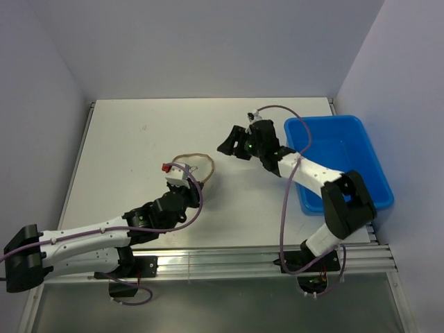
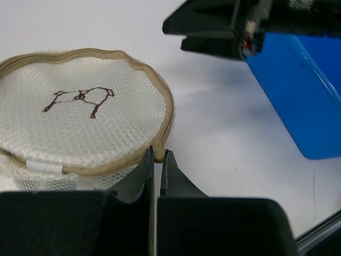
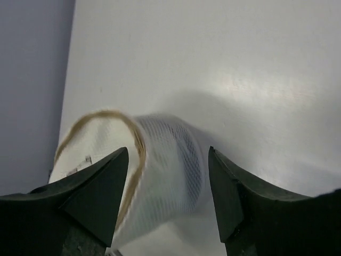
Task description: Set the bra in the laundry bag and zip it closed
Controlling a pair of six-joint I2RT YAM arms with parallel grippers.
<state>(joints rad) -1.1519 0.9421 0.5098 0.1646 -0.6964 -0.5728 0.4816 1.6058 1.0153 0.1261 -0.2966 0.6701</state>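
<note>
The laundry bag (image 1: 199,165) is a round cream mesh pouch with a tan zip rim, held up over the table's middle. In the left wrist view its lid (image 2: 80,122) faces up and bears a small brown mark (image 2: 80,100). My left gripper (image 2: 158,154) is shut on the tan zip rim at the lid's near right edge; it also shows in the top view (image 1: 184,173). My right gripper (image 1: 229,144) is open and empty, just right of the bag and apart from it. In the right wrist view the bag (image 3: 165,165) lies beyond the open right gripper (image 3: 168,154). No bra is in view.
A blue plastic bin (image 1: 371,173) stands at the table's right edge, beside the right arm; it also shows in the left wrist view (image 2: 303,101). The white table (image 1: 139,139) ends at grey walls behind and to both sides.
</note>
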